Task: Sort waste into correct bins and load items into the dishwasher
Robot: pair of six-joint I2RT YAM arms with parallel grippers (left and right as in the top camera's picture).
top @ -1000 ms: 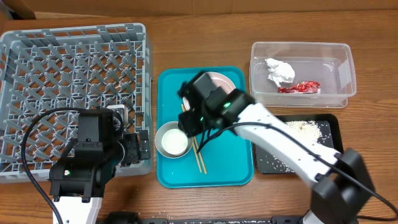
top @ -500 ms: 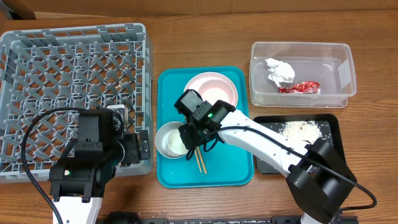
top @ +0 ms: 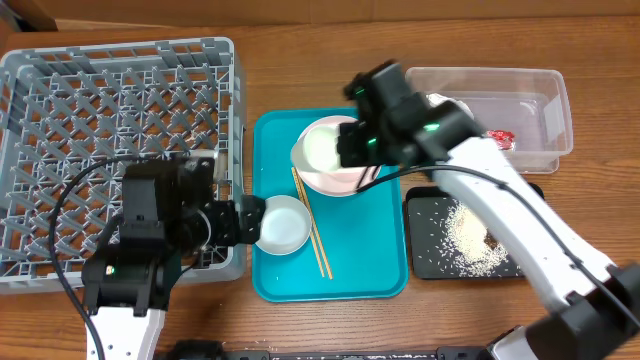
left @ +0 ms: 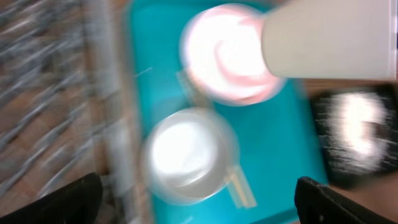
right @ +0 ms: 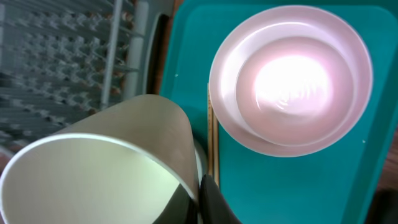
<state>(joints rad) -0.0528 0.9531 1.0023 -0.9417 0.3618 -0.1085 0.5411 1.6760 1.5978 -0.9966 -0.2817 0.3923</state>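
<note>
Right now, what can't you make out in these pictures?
Left wrist: motion blur smears the rack and chopsticks.
Overhead: the right arm covers the tub's left end.
Right wrist: the held cup hides nearly all of the grey bowl.

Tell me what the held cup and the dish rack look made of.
Cup: smooth, off-white, with a soft sheen; plastic or ceramic, can't tell which. Dish rack: matte grey moulded plastic, judging by its uniform peg lattice.
</note>
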